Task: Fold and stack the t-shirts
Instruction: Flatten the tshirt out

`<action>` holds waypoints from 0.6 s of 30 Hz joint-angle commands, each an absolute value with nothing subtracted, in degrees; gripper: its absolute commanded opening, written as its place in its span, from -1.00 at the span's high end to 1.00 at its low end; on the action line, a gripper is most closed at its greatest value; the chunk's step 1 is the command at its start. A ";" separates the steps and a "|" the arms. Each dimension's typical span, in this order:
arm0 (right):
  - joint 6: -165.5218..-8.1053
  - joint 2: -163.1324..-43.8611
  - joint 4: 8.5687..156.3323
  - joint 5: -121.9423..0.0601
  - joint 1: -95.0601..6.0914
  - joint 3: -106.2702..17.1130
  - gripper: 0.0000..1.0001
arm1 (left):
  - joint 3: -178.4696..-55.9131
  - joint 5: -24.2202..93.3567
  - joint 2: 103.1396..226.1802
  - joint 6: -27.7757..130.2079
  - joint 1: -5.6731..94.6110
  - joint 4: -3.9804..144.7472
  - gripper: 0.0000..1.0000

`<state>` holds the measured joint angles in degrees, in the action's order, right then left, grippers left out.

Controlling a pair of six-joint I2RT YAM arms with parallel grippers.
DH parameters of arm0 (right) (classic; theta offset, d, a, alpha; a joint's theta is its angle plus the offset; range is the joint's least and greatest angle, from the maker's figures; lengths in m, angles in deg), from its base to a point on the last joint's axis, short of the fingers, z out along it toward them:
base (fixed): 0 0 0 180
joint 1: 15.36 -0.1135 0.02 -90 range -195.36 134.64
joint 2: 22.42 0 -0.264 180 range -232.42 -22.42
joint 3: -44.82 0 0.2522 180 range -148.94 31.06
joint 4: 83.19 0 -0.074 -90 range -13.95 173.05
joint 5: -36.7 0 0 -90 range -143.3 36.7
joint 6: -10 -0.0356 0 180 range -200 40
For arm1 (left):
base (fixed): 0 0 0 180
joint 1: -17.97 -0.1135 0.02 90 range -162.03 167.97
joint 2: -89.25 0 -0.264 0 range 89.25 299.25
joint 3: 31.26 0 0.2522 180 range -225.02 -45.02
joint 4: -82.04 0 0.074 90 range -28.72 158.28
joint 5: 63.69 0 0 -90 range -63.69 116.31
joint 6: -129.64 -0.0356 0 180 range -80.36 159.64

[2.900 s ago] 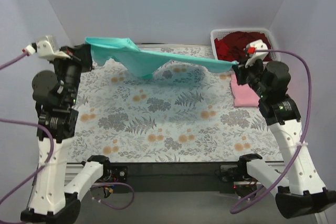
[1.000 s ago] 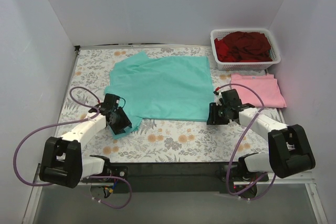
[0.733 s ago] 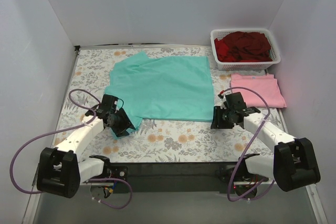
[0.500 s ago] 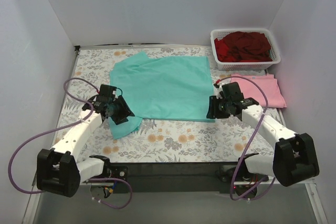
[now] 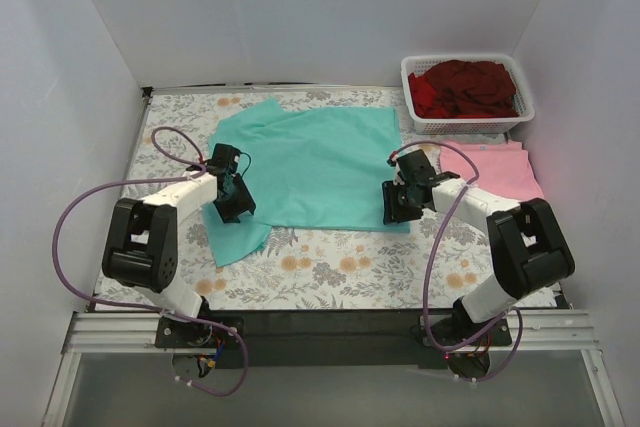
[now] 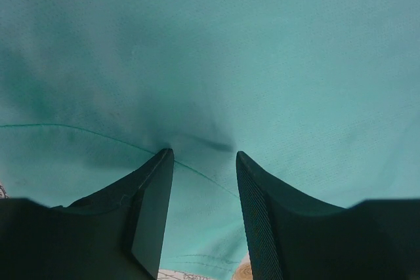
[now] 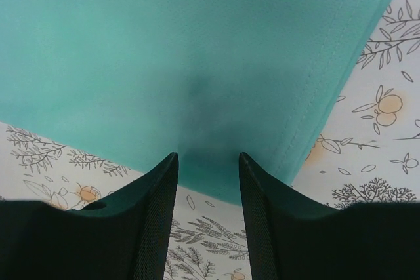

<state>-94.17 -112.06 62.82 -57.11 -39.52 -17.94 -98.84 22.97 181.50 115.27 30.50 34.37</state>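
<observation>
Standing parted and empty over opposite sides of the teal t-shirt (image 5: 320, 162) spread flat on the floral worktop (image 5: 330, 267), the left pincer (image 6: 200, 155) and right pincer (image 7: 207, 159) risk pinching only a shallow pucker, which would likely slip free and skew the fold.

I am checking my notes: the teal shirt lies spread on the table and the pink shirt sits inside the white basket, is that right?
Not quite: the pink shirt lies on the table in front of the basket, not inside it, as the top view shows. The teal shirt is indeed spread on the table.
</observation>
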 commanded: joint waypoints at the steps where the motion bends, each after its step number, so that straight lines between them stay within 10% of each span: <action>1: -93.71 -110.75 62.92 -55.76 -39.62 -15.36 0.03 | -96.54 24.01 178.91 115.66 30.45 32.51 0.16; 18: -102.06 -86.94 51.93 -64.64 -40.49 -3.21 -0.09 | -77.10 46.79 149.82 127.79 32.21 23.37 0.15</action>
